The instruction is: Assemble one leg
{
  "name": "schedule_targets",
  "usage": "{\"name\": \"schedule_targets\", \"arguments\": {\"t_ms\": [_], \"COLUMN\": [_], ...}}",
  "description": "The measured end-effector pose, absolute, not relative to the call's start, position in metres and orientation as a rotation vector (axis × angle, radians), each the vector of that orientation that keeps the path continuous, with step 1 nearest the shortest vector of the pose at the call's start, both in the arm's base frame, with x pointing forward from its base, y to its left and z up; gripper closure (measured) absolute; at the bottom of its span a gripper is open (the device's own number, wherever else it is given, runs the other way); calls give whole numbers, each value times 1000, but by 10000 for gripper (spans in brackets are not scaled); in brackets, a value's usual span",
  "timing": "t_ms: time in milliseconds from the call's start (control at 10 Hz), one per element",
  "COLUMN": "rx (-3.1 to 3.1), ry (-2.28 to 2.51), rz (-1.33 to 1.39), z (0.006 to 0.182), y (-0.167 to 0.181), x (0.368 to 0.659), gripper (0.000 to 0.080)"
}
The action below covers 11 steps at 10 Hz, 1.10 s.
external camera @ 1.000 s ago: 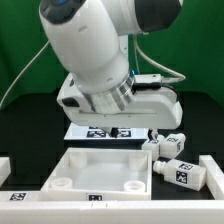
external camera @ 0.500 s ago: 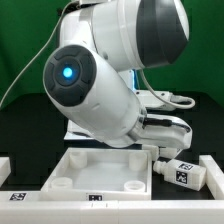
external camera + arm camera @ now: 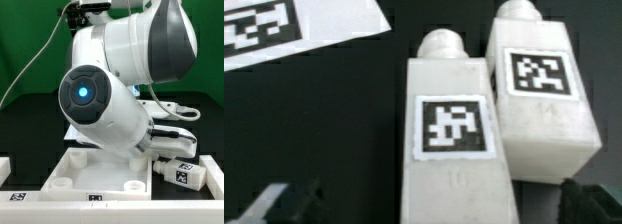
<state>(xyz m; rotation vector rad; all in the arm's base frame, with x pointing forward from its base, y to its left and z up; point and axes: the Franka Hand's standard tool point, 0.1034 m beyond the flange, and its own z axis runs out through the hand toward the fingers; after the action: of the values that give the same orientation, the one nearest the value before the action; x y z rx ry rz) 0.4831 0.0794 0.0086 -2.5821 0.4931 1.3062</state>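
In the wrist view two white legs with black-and-white tags lie side by side on the black table. One leg point(image 3: 452, 150) runs between my fingers, and the other leg point(image 3: 541, 90) lies close beside it. My gripper point(image 3: 446, 205) is open and straddles the end of the middle leg, with a dark fingertip point(image 3: 287, 205) standing clear of it on one side. In the exterior view the arm hides the gripper. One leg point(image 3: 185, 172) shows at that view's right, beside the large white panel point(image 3: 100, 165).
The marker board point(image 3: 295, 30) lies just beyond the legs' tips. The panel has round corner sockets point(image 3: 62, 184) and lies in front of the arm. More white parts show at the exterior view's left edge point(image 3: 5, 172) and right edge point(image 3: 216, 165).
The arm has swung over and come down toward the exterior view's right, above the legs. It now hides the marker board and the farther leg in that view.
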Motion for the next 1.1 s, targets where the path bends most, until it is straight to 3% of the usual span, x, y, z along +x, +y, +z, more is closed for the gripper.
{"name": "schedule_targets", "arguments": {"t_ms": [200,400,700,1100], "rx": [-2583,-2583,-2588,-2592], "ry": [491,491,471,285], "rz": [1309,1309,1308,1218], "z": [9,9,11,87], "y": [80,80,81,64], "x": [482,482,482,503], "gripper": [162,516,517,515]}}
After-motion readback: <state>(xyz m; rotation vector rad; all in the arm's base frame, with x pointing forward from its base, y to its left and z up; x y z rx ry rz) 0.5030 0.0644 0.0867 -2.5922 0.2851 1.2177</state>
